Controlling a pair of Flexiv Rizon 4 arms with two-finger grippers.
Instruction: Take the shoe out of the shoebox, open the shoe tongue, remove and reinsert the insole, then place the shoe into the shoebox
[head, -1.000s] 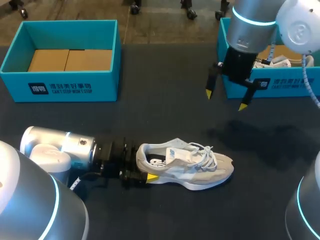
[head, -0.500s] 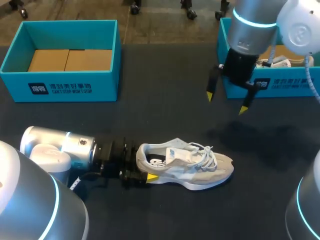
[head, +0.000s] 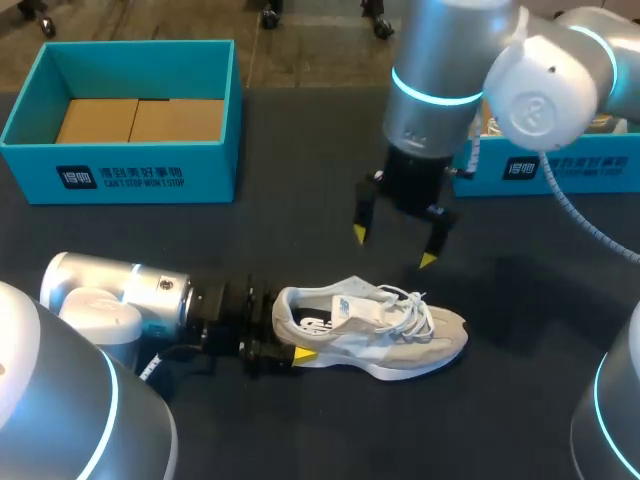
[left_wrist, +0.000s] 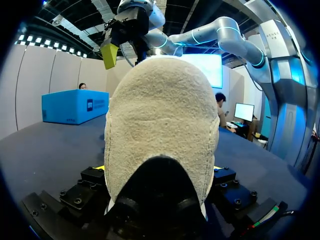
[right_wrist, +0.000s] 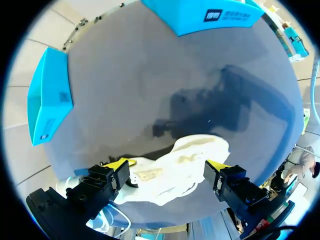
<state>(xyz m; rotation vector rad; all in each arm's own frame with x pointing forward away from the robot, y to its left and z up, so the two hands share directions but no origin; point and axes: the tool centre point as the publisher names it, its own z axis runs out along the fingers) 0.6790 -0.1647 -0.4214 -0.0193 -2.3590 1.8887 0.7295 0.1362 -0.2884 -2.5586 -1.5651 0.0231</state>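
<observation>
Currently the shoe (head: 375, 325) stands sole-down on the table (head: 300, 200). The left gripper (head: 287, 340) appears to pinch its heel (left_wrist: 160, 100) from both sides, though one finger is hidden. The right gripper (head: 394, 248) hangs spread just above the shoe. Judged step: opening the tongue (head: 352, 306). Next: descend and grip the tongue.

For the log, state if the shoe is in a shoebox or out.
Out: the shoe sits on the table, heel in the left hand, apart from the left shoebox.
</observation>
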